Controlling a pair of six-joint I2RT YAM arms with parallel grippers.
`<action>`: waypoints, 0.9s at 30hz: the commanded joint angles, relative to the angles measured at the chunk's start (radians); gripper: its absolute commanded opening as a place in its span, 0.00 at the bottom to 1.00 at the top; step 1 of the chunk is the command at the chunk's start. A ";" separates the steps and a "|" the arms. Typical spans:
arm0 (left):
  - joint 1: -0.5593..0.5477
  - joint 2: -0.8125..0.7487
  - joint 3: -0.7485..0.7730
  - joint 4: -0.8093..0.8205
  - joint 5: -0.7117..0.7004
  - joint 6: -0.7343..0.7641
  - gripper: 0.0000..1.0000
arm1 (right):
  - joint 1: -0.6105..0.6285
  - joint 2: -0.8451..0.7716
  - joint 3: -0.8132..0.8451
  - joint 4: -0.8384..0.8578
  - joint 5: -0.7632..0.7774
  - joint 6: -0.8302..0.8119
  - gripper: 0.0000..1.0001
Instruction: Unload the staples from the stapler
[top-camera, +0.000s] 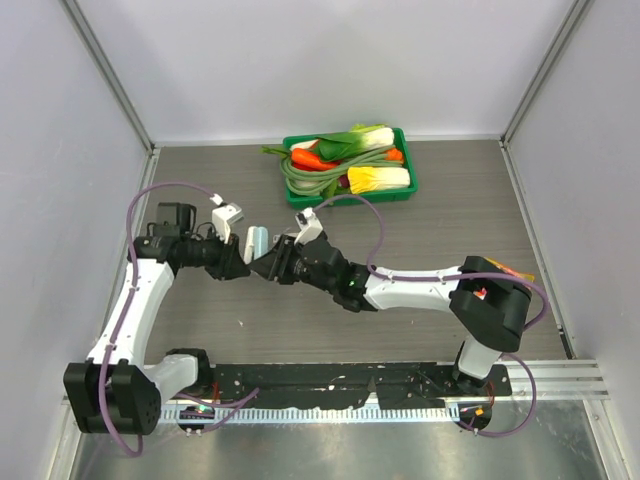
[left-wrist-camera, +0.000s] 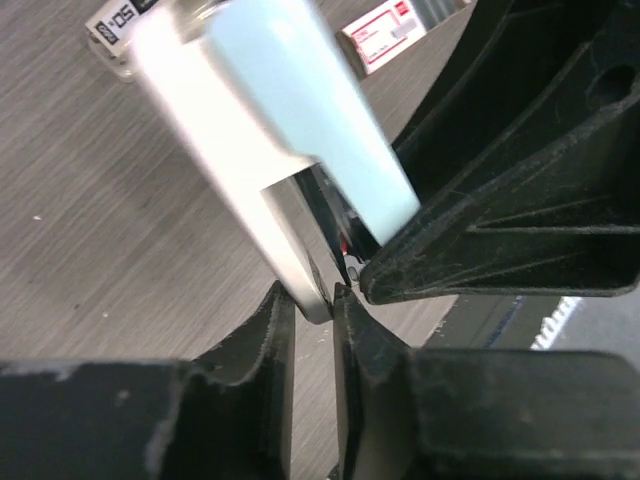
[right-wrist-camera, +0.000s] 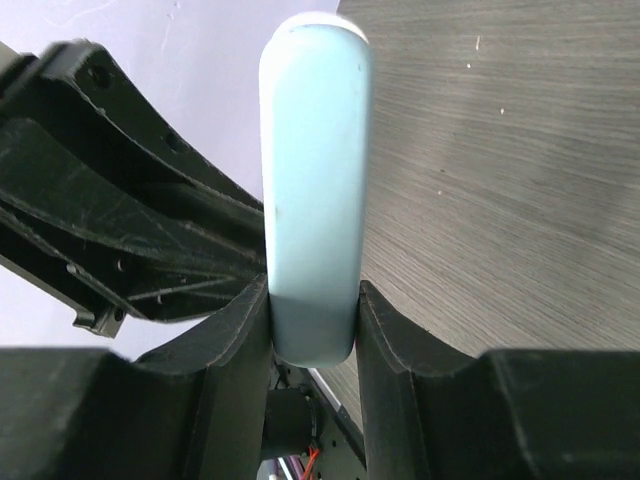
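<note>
The stapler (top-camera: 256, 240) hangs above the table between my two grippers. In the right wrist view its pale-blue body (right-wrist-camera: 315, 180) stands upright, and my right gripper (right-wrist-camera: 313, 300) is shut on its lower end. In the left wrist view the stapler (left-wrist-camera: 300, 120) slants across the frame, pale-blue on top and white along the side. Its silvery metal rail (left-wrist-camera: 298, 240) sticks out below. My left gripper (left-wrist-camera: 313, 298) has closed narrowly and pinches the end of the white part. A right finger (left-wrist-camera: 500, 200) meets the stapler from the right. The staples are hidden.
A green tray (top-camera: 408, 170) of toy vegetables stands at the back of the table. A small red-and-white box (left-wrist-camera: 385, 35) and a labelled item (left-wrist-camera: 115, 30) lie on the wood-grain table beyond the stapler. Grey walls close in the left, right and back.
</note>
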 joint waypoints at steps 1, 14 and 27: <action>-0.023 -0.012 -0.016 0.098 -0.160 0.027 0.14 | -0.013 -0.036 -0.025 0.065 -0.043 0.007 0.01; -0.096 -0.031 -0.100 0.198 -0.315 0.050 0.03 | -0.036 -0.054 -0.085 0.018 -0.058 -0.055 0.01; -0.220 -0.114 -0.233 0.346 -0.555 0.186 0.00 | -0.130 -0.079 -0.059 -0.226 -0.240 -0.363 0.01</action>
